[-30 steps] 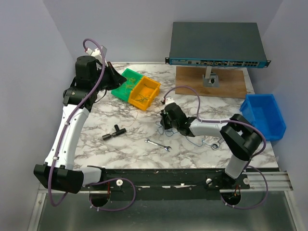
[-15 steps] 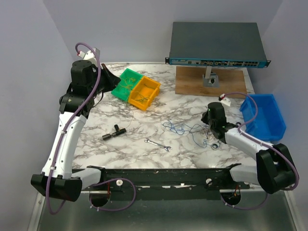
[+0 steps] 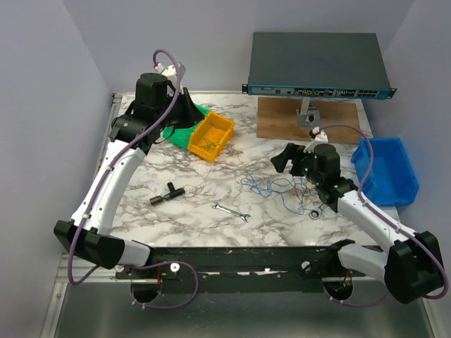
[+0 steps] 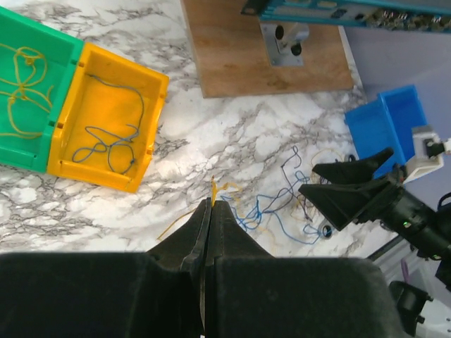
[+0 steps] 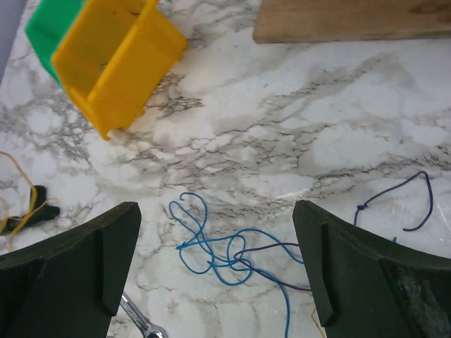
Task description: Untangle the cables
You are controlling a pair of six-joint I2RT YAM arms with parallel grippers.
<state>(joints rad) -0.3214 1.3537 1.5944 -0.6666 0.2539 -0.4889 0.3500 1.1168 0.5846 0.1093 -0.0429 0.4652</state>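
Note:
The cables (image 3: 271,186) lie as a loose tangle of thin blue, purple and yellow strands on the marble table, right of centre. My right gripper (image 3: 289,158) hovers open just above their far edge. In the right wrist view its wide-spread fingers (image 5: 320,260) frame the blue loops (image 5: 211,243), with nothing held by the right gripper (image 5: 215,211). My left gripper (image 4: 211,204) is shut on a yellow cable (image 4: 214,189), which sticks out of its tips and trails down toward the black T-piece. From above, the left gripper (image 3: 189,109) is raised over the green bin.
A green bin (image 4: 28,91) holds yellow wires and a yellow bin (image 4: 106,134) holds a grey-blue wire. On the table lie a silver wrench (image 3: 232,211), a black T-piece (image 3: 165,193) and a small ring (image 3: 315,211). A blue bin (image 3: 387,169) and a switch (image 3: 317,67) stand at the right.
My right gripper has opened and risen to hover over the cable tangle. The left arm has swung right toward the bins, staying shut.

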